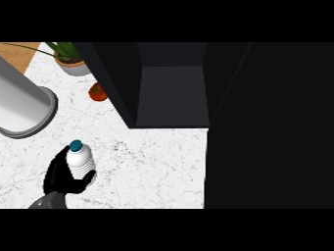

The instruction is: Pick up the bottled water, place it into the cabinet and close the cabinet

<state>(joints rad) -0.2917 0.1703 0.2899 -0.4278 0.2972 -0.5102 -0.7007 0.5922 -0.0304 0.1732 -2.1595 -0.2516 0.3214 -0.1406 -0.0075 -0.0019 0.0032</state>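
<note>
Marble counter (155, 162) — ribbed bottle (80, 161) in fingers (84, 180)

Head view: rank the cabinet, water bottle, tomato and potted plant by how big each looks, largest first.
1. Cabinet, by far the largest.
2. Water bottle, held in the left hand.
3. Potted plant, cut off by the view's top edge, so its rank against the bottle is unsure.
4. Tomato, smallest, partly hidden behind the cabinet.

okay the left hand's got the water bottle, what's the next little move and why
Probably lift the bottled water off the counter and carry it up and to the right toward the open cabinet. The left hand already has its fingers curled round the bottle, which stands upright, and the cabinet's dark opening lies beyond it with the door swung open.
</note>
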